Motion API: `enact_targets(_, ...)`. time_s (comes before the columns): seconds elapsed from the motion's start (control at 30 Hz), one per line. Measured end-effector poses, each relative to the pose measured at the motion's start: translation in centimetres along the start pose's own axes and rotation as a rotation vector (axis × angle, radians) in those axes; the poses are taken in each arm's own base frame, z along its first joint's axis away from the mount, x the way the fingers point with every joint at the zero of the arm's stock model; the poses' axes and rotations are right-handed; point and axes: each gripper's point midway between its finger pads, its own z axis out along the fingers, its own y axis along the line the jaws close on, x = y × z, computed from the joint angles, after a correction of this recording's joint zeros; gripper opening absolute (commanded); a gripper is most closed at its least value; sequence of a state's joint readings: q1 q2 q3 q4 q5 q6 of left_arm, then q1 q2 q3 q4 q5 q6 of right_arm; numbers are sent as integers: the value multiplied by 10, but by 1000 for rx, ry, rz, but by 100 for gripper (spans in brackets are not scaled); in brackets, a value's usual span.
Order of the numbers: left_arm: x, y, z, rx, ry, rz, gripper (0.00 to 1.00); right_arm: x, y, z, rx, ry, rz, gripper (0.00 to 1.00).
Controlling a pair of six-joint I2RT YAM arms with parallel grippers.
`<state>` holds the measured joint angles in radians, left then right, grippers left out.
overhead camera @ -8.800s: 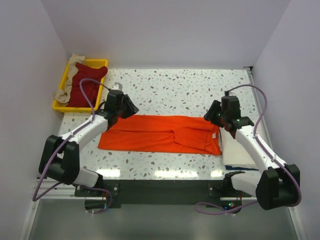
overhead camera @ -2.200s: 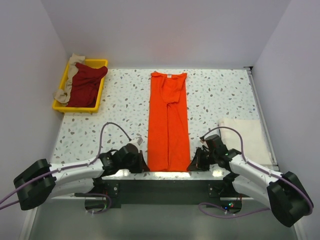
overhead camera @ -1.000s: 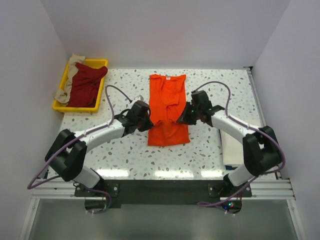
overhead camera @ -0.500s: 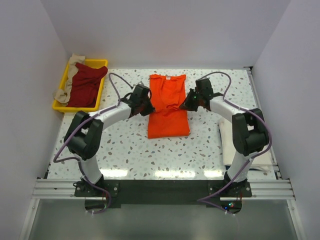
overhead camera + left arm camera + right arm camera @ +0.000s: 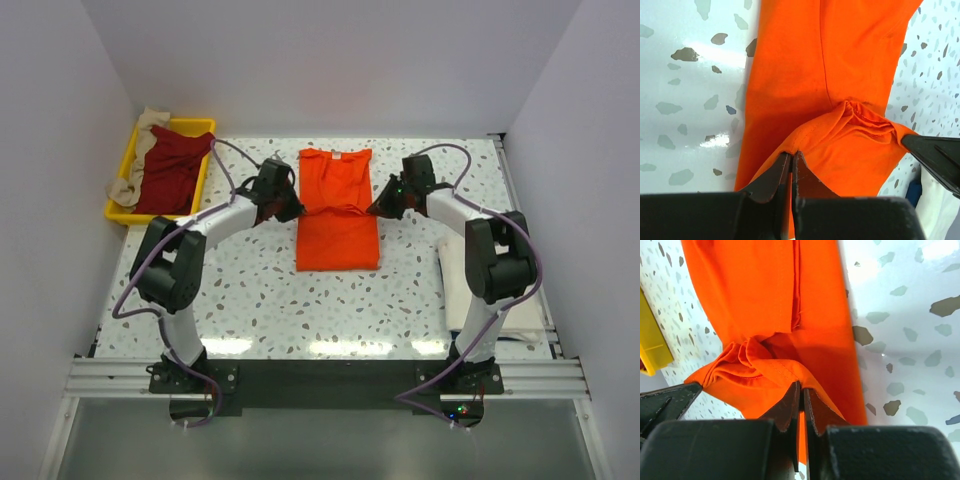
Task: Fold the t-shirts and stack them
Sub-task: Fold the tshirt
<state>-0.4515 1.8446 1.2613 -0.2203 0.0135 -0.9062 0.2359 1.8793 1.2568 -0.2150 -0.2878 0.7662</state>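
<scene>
Left tool (image 5: 288, 208) and right tool (image 5: 377, 207), each clamped on near hem of orange t-shirt (image 5: 337, 240), had carried it farther toward the collar; half-fold judged nearly laid.

The orange t-shirt (image 5: 337, 225) runs off the top edge in both wrist views, and its folded-over half hides the layer beneath. Right of it, the right arm (image 5: 495, 255) crosses the cream-white t-shirt (image 5: 452, 295). Far left of it, the dark red t-shirt (image 5: 170, 170) covers much of the beige t-shirt (image 5: 125, 187).
</scene>
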Motion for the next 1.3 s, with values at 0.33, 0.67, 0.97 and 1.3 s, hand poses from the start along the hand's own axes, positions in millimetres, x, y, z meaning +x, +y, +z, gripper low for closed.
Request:
enact_targets(0.33, -4, 7, 19, 12, 23, 6, 31, -1, -10, 17, -4, 43, 21, 26)
enact_targets(0.67, -24, 6, 17, 56, -22, 71, 37, -24, 2, 13, -47, 12, -54, 37)
enact_targets(0.97, -23, -17, 12, 136, -20, 104, 0, -5, 19, 5, -78, 21, -135, 27)
enact_targets(1.3, 11, -32, 57, 182, 89, 154, 0, 26, 57, 48, -131, 103, -229, 24)
